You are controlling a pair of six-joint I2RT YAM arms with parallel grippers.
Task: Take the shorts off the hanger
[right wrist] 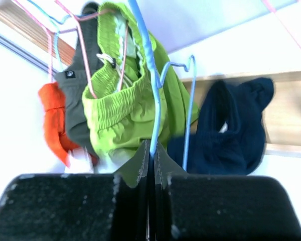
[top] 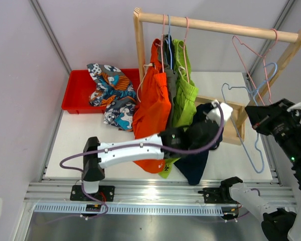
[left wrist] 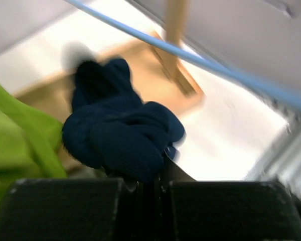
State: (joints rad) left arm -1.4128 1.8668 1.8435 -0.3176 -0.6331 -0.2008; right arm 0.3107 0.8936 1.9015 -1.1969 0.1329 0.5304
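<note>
Navy soft fabric shorts (left wrist: 123, 135) sit bunched right ahead of my left gripper (left wrist: 155, 175), pinched tight in it. My right gripper (right wrist: 151, 153) clamps the thin blue wire hanger (right wrist: 149, 85). If the fabric snags, that hanger could twist loose.

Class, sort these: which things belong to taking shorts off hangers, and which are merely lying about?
Job: navy shorts, left gripper, blue hanger, right gripper, orange shorts, grey shorts, lime shorts.
Lying about: red bin, wooden rack, pink hanger.

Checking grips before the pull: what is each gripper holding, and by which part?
Left gripper pinches the navy shorts by a bunched fold; right gripper clamps the blue hanger on a straight wire arm.
</note>
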